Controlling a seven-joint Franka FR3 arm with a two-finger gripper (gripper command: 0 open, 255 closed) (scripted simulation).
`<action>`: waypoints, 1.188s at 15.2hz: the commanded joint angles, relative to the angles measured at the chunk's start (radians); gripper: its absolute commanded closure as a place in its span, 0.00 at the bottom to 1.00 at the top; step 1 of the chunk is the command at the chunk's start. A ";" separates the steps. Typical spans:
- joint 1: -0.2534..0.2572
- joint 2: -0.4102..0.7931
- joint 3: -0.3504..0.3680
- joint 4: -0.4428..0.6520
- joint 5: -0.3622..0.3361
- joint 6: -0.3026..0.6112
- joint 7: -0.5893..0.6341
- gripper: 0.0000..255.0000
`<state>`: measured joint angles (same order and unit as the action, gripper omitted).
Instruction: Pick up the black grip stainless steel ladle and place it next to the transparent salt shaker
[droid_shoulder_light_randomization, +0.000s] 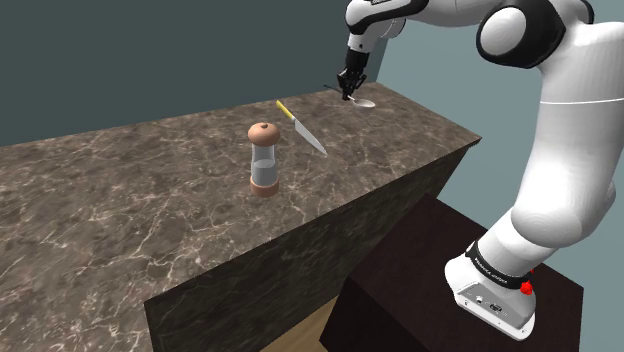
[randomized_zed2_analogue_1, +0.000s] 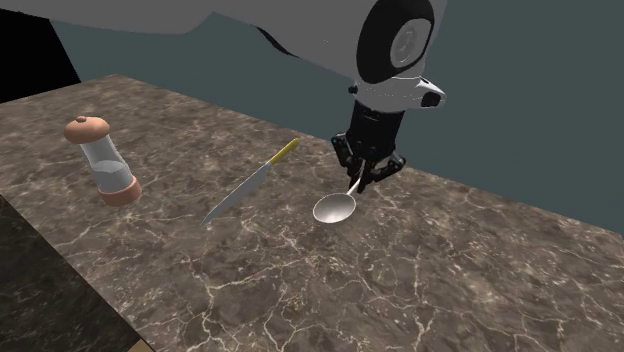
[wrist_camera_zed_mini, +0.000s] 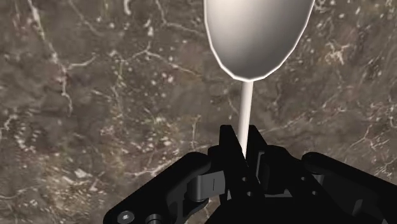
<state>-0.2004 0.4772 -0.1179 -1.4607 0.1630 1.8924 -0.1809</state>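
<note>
Gripper clasped the silver ladle by its thin shaft, well right of the salt shaker in the shoulder view.

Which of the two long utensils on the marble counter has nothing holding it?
The yellow-handled knife with the silver blade: it lies loose on the counter. The silver ladle has its thin stem clamped in the black gripper.

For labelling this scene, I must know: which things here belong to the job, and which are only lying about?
For the job:
ladle, its handle clasped in the hand
salt shaker, clear with a brown cap

Lying about:
yellow-handled knife, on the marble counter
</note>
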 joint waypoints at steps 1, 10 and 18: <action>-0.001 -0.003 -0.001 0.022 -0.002 -0.025 0.003 1.00; -0.004 -0.016 -0.003 0.123 -0.007 -0.138 0.016 1.00; -0.010 -0.009 -0.003 0.241 -0.008 -0.249 0.027 1.00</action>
<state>-0.2101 0.4678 -0.1213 -1.2323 0.1550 1.6562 -0.1557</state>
